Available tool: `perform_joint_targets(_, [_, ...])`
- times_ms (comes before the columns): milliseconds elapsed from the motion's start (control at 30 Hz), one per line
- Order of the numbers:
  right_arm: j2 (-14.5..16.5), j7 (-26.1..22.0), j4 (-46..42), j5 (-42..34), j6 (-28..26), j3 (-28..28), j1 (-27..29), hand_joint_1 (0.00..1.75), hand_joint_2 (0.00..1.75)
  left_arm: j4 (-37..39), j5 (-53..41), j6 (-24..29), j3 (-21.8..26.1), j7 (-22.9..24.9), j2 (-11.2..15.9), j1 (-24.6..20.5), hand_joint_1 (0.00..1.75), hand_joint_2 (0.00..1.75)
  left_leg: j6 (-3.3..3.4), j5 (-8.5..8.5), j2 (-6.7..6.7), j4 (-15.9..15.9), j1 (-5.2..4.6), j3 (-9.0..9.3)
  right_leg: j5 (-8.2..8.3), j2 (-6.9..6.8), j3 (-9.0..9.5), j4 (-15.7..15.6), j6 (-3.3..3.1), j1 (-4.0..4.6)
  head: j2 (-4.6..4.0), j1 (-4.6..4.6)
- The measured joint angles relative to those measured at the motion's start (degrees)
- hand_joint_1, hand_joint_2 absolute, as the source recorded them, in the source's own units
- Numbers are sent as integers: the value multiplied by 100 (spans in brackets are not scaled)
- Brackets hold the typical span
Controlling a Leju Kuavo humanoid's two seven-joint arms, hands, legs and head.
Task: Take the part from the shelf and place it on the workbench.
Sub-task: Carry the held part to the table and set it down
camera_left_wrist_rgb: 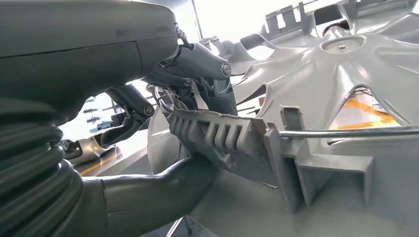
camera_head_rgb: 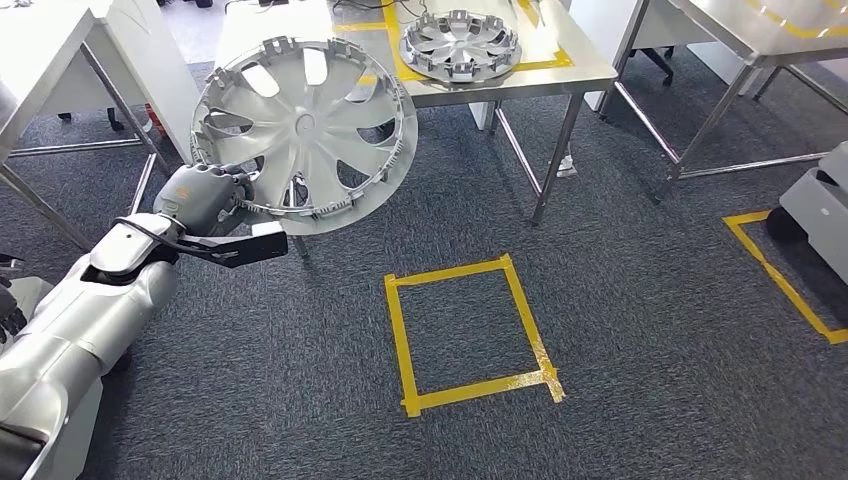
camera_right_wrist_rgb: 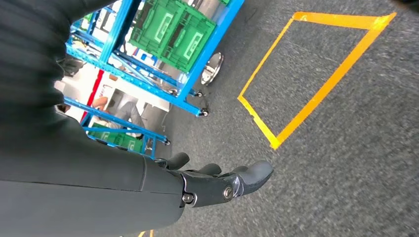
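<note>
My left hand (camera_head_rgb: 205, 197) grips the lower left rim of a silver wheel cover (camera_head_rgb: 305, 132), holding it up on edge in front of the steel workbench (camera_head_rgb: 585, 72). In the left wrist view the thumb and fingers (camera_left_wrist_rgb: 197, 74) clamp the ribbed rim of the wheel cover (camera_left_wrist_rgb: 316, 89). A second wheel cover (camera_head_rgb: 460, 45) lies flat on the workbench inside yellow tape. My right hand (camera_right_wrist_rgb: 217, 182) hangs over the carpet with fingers stretched out and nothing in it.
A yellow tape square (camera_head_rgb: 465, 335) marks the carpet ahead. Another steel table (camera_head_rgb: 760, 40) stands at the right, a white table (camera_head_rgb: 40, 60) at the left. A blue shelf rack (camera_right_wrist_rgb: 163, 54) with green crates stands behind; a grey cart (camera_head_rgb: 820, 205) sits at the right edge.
</note>
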Motion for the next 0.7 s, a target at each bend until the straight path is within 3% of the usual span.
perform_joint_targets(33, [-1,-1,0,0,0,-5,-3,0,175,-1,0,1,1,-2,-1,2,175,175,-27,-34,-5,33,-15,3,151,-6,167,-375,-20,7,0,-1])
perform_joint_targets(100, [-1,0,0,0,-3,-11,-7,0,175,0,1,1,2,4,2,1,175,175,-83,-78,-13,68,-39,-5,233,-12,346,-757,-77,20,0,-4])
perform_joint_targets(233, [-1,1,0,0,-7,-16,-1,0,175,-1,0,1,3,1,14,4,175,175,-211,-168,-3,158,-34,-33,205,-5,418,-815,-208,6,0,-13])
perform_joint_targets(267, [-2,-1,0,0,-7,-16,-4,0,175,-1,0,1,4,-1,19,5,175,175,-243,-262,6,339,-25,-119,202,-7,448,-834,-237,-7,0,-19])
perform_joint_targets(333, [-2,-5,0,0,-7,-19,-10,0,175,1,0,1,4,-2,24,10,175,175,-298,-536,25,1014,2,-465,173,-10,496,-845,-276,-15,0,-30])
perform_joint_targets(400, [-2,-7,0,0,-7,-20,-8,0,175,7,-1,1,4,-2,22,24,175,175,-327,-641,33,1558,31,-787,133,-6,543,-844,-285,-20,0,-30])
perform_joint_targets(433, [-1,-7,0,0,-7,-20,-3,0,175,9,-1,1,4,0,22,29,175,175,-332,-537,34,1538,41,-812,110,0,573,-843,-274,-26,0,-30])
perform_joint_targets(467, [-1,-7,0,0,-7,-20,1,0,175,11,-2,1,4,3,23,32,175,175,-332,-339,36,1307,48,-732,84,6,609,-842,-257,-36,0,-30])
perform_joint_targets(533, [-2,-9,0,1,-7,-20,0,0,175,13,-4,1,5,13,25,25,175,175,-316,63,40,553,42,-399,28,20,664,-833,-198,-45,0,-31])
perform_joint_targets(567, [-3,-9,0,3,-7,-20,-7,0,175,13,-7,2,5,15,24,18,175,175,-292,153,40,268,32,-265,7,24,673,-827,-163,-42,0,-28])
perform_joint_targets(600, [-3,-10,0,8,-7,-21,-11,0,175,11,-10,3,6,15,20,13,175,175,-265,167,36,107,20,-189,-6,27,675,-827,-127,-36,0,-26])
perform_joint_targets(700, [-4,-10,0,24,-7,-22,-19,0,175,4,-24,4,7,13,7,13,175,175,-151,111,22,30,12,-151,-31,19,684,-842,-26,-38,0,-20])
